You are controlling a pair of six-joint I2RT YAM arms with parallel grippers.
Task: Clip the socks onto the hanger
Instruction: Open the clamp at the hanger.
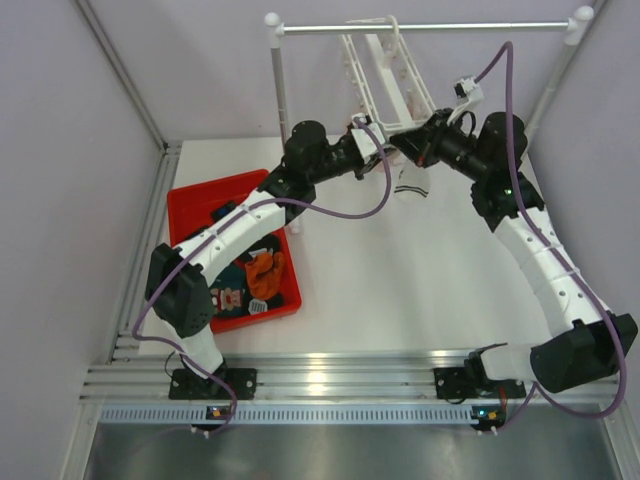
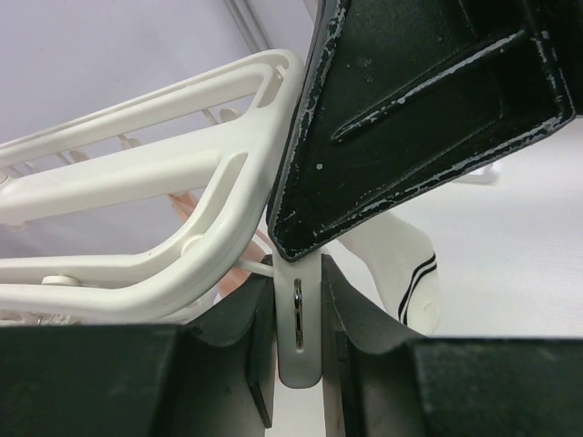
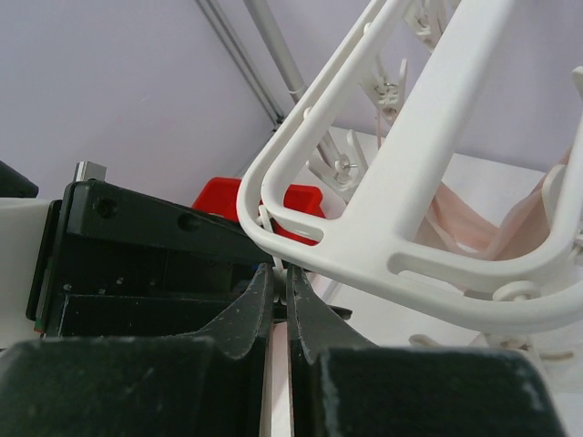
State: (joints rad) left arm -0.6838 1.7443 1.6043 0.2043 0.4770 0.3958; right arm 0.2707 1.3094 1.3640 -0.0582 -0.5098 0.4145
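Left claw [image 2: 299, 278] is clamped on a white clip [image 2: 299, 350] at the near corner of the hanger [image 2: 182, 182], pressing it from both sides. Right claw [image 3: 281, 278] is fully closed just under that same corner; whether it pinches anything cannot be told. White sock with dark stripes [image 2: 405, 269] hangs just beside the clip, below the frame. Judgement: the squeeze should stay square on the clip so its mouth gapes, and the cuff should go deep in before release. Both claws stand almost touching, so collision is the main risk. Other socks [image 1: 262, 275] lie in a red bin [image 1: 200, 195] at the table's left edge. Purple cable [image 1: 384, 195] loops near the hanging sock and could snag it.
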